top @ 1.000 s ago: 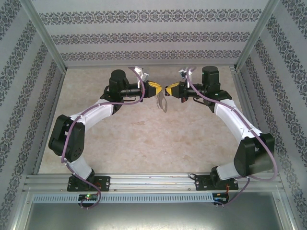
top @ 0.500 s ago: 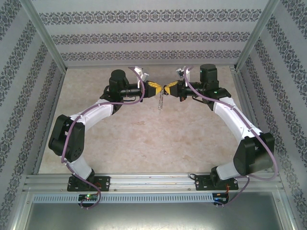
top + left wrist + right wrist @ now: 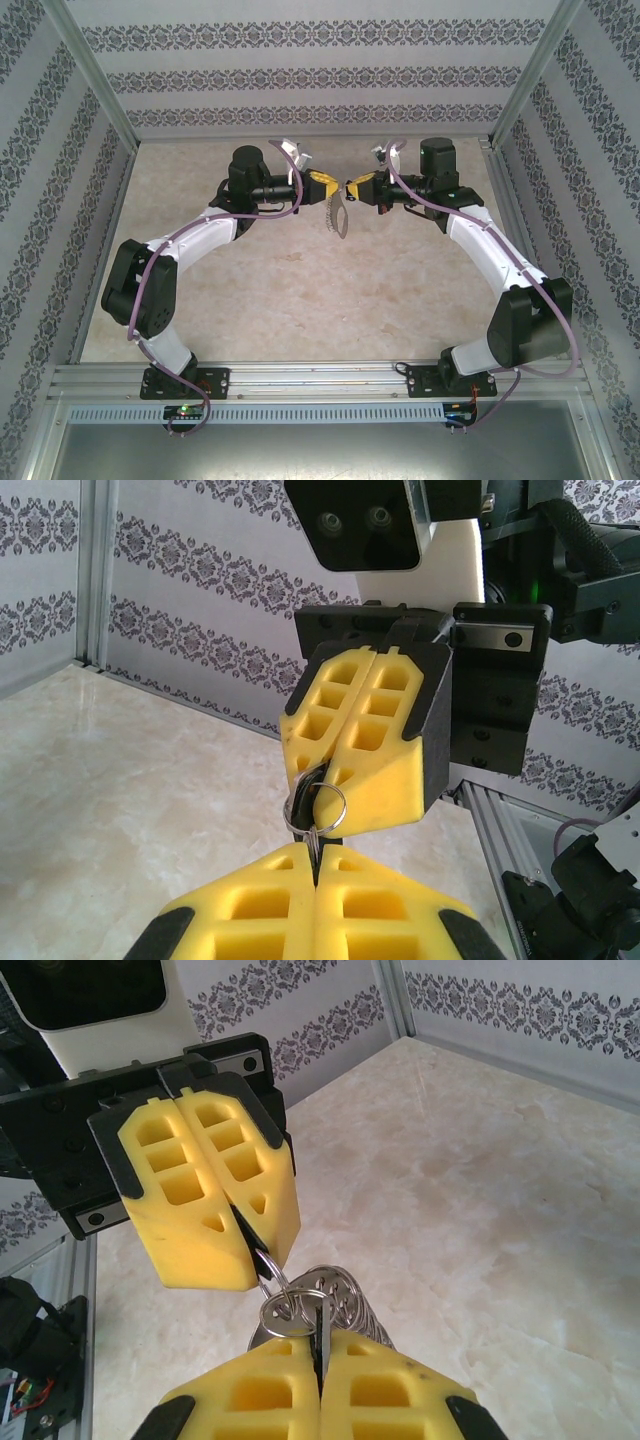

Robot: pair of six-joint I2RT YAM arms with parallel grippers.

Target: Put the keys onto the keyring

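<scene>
The left tool [image 3: 316, 860] and right tool [image 3: 320, 1345] were yellow, the keyring [image 3: 292, 1312] silver, the table [image 3: 300, 290] beige marble, and the walls [image 3: 300, 75] white with dark floral bands.

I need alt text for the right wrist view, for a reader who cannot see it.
Two shut yellow grippers, the right gripper at the bottom and the left gripper above it, meet at a small silver ring. The keyring hangs behind it, over a beige table.

Lighting: bright, even, diffuse from overhead. Shadows: faint, soft-edged. Glare: mild sheen on table [image 3: 470, 1100]. Focus: near parts crisp; far walls [image 3: 190, 610] slightly soft.
</scene>
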